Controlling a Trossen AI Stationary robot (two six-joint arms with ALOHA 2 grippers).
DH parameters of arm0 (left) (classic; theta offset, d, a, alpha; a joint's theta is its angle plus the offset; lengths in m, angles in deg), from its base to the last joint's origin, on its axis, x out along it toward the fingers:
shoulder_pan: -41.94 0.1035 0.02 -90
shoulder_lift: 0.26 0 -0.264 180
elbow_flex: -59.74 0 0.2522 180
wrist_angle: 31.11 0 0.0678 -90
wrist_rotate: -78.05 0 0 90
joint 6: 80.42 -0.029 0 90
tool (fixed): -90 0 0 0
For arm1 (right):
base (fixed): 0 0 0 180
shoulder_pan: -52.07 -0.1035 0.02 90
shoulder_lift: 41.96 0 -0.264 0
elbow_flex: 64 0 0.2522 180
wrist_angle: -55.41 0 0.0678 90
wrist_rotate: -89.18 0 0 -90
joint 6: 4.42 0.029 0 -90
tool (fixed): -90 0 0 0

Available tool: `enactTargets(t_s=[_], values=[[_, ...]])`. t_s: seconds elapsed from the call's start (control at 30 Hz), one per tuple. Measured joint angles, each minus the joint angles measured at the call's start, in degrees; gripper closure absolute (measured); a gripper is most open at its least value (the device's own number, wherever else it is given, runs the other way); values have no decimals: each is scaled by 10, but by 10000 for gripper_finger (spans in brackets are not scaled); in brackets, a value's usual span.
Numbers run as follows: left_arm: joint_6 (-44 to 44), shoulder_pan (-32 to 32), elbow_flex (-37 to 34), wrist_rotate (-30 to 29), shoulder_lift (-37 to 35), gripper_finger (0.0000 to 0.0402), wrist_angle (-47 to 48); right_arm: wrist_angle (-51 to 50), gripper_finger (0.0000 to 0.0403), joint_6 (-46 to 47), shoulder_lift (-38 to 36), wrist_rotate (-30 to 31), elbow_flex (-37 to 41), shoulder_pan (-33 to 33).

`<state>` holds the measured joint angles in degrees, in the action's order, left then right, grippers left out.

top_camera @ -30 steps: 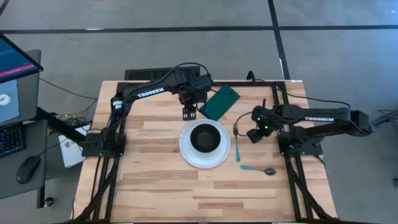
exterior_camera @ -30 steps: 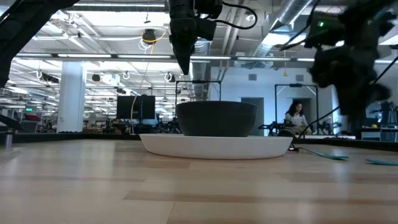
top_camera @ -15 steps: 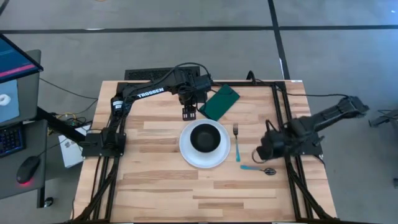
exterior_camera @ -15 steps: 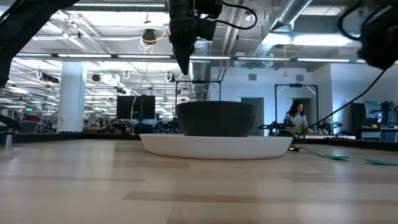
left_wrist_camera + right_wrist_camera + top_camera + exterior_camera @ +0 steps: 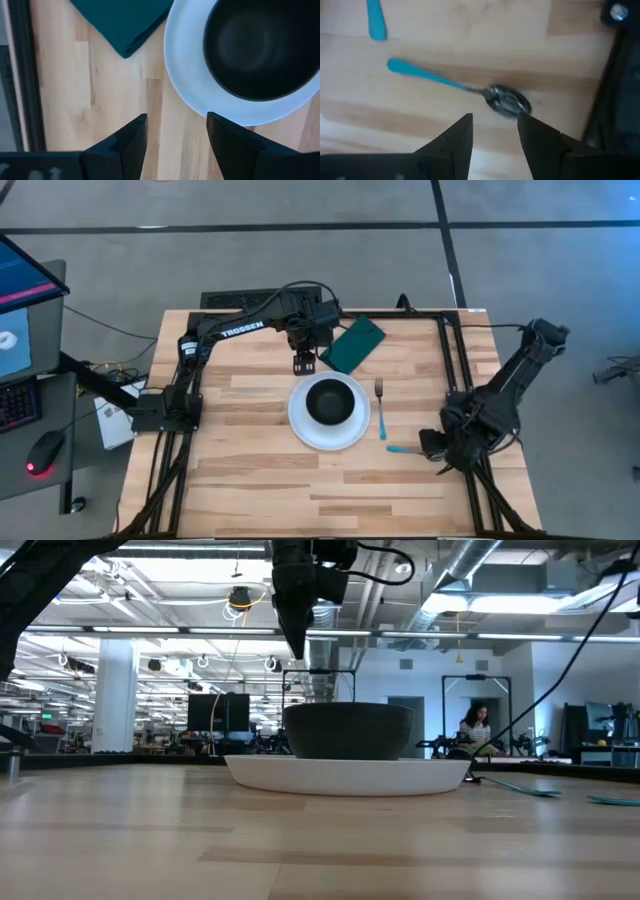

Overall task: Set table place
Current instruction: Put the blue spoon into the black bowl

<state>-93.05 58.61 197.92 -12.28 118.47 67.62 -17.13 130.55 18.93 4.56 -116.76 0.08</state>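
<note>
Light-wood planks fill the middle of the high view, and that's the table (image 5: 260,480), black-framed, sitting on grey floor with a monitor and a mouse off at its left edge. Starting on the left, the left arm reaches in from its base and across the far side, and the left gripper (image 5: 304,363) hangs above the wood just behind the plate, fingers (image 5: 132,137) parted with nothing between them, bare table showing in the gap. Right beside it, a dark green napkin (image 5: 351,344) lies at an angle near the far edge. Centre stage, a white plate (image 5: 329,430) rests flat on the table with a black bowl (image 5: 329,401) sitting in it. Moving right, a fork (image 5: 381,410) with a blue handle lies just beside the plate, and a little nearer the front a blue-handled spoon (image 5: 455,90) lies crosswise. Over that spoon's bowl end hovers the right gripper (image 5: 436,446), folded down low at the table's right edge; its fingers (image 5: 457,140) stand apart, and they look clear of the spoon, though the wrist view is blurred.
</note>
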Motion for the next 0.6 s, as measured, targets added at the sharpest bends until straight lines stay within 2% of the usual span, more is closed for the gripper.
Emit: enactTargets(t_s=[0.2, 0.6], values=[[5, 0, 0, 15, 0, 207, -1, 1, 223, -8, 60, -22, 0, -15], [48, 0, 0, 15, 0, 207, -4, 10, 223, -5, 154, -24, 0, -57]])
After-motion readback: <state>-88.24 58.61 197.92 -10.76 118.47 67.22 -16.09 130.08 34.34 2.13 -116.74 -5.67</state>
